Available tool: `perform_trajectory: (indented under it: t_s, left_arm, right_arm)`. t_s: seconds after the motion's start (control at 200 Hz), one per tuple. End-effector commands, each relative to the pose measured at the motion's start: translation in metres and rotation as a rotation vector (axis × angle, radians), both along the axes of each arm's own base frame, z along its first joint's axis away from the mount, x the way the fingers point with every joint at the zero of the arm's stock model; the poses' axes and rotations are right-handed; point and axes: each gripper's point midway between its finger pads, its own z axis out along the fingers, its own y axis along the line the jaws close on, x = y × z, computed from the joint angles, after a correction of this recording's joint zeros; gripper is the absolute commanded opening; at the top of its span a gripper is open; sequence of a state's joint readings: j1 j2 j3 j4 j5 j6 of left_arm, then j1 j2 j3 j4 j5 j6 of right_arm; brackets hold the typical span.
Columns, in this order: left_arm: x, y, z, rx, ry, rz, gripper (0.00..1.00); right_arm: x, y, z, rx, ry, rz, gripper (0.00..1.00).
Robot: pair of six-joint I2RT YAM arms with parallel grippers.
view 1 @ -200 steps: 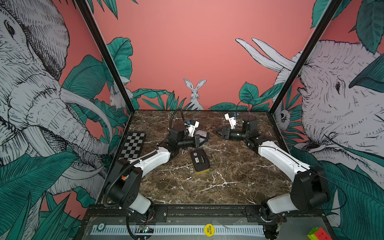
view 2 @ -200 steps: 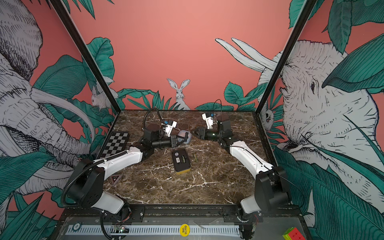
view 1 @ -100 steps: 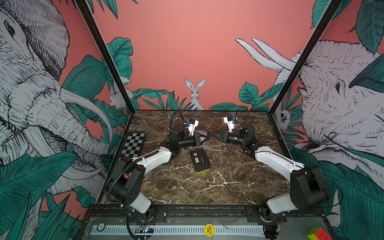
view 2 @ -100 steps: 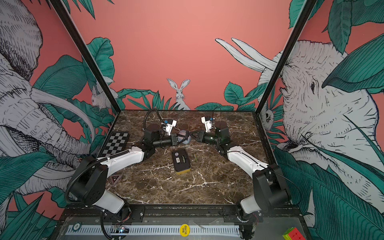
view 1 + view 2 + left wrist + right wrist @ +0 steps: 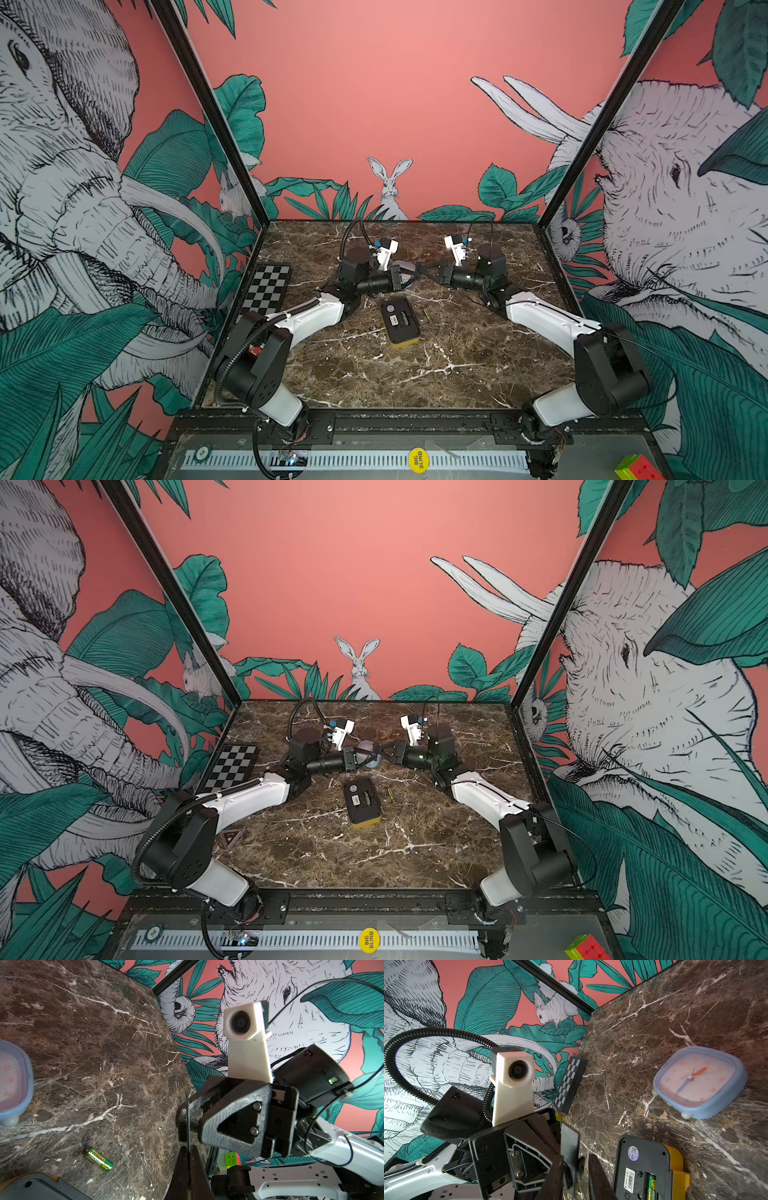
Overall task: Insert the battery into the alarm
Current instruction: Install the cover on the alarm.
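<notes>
The alarm, black with a yellow front, lies face down at mid-table. One green battery sits in its open bay. A second battery lies loose on the marble just right of it. Behind the alarm, my left gripper is shut on a thin dark battery cover held in the air. My right gripper meets it tip to tip, jaws part open around the same cover.
A blue clock stands behind the two grippers. A checkerboard lies by the left wall, a red triangle near the left arm's base. Outside the front rail are a colour cube and a yellow chip.
My right gripper has barely moved, and its jaws have narrowed around the cover. The left gripper has held still and shut.
</notes>
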State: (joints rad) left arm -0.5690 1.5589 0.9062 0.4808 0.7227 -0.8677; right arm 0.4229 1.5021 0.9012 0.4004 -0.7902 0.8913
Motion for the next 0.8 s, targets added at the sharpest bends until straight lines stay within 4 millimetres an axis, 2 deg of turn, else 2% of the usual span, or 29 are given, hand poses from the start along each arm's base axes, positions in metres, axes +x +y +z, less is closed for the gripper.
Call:
perform_trajectory:
  t_s: [0.0,0.185,0.53,0.795]
  left_arm:
    - [-0.0014,-0.0039,0.0144,-0.032,-0.036,-0.019,0.0]
    - [-0.0027,-0.0064,0.014,-0.028,-0.03,-0.033,0.0]
    - [-0.0042,-0.0076,0.0084,-0.022,-0.012,-0.048,0.0]
    - [-0.003,-0.0099,0.0056,-0.023,0.009,-0.055,0.0]
  right_arm:
    - [-0.0011,0.0047,0.0052,0.035,-0.015,0.019,0.21]
    - [0.0002,0.0083,0.0094,0.091,0.0,0.03,0.17]
    - [-0.0031,0.0084,0.0084,0.071,-0.002,0.045,0.06]
    - [-0.0059,0.0071,0.0082,0.063,-0.009,0.051,0.03]
